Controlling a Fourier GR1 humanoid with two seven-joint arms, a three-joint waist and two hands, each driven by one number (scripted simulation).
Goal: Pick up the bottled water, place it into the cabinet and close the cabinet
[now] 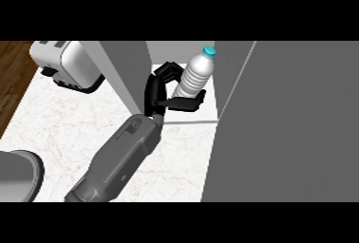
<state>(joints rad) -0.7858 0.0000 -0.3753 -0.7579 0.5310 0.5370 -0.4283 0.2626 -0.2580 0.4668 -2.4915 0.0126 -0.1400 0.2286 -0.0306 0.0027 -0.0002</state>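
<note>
The bottled water [196, 71] is clear with a blue cap and is held tilted, its top leaning to the right, in the cabinet's opening, between the cabinet's left wall [126, 71] and the big grey door panel [294, 123]. My left hand [155, 90] reaches in from the lower left and is curled round the bottle's lower part. Its fingers pass behind the bottle and its thumb lies across the front, hiding the base. My right hand does not show.
A white and grey toaster [64, 61] stands on the marble counter [63, 123] at the back left. A rounded grey object [15, 175] sits at the lower left edge. Wooden floor shows beyond the counter's left edge.
</note>
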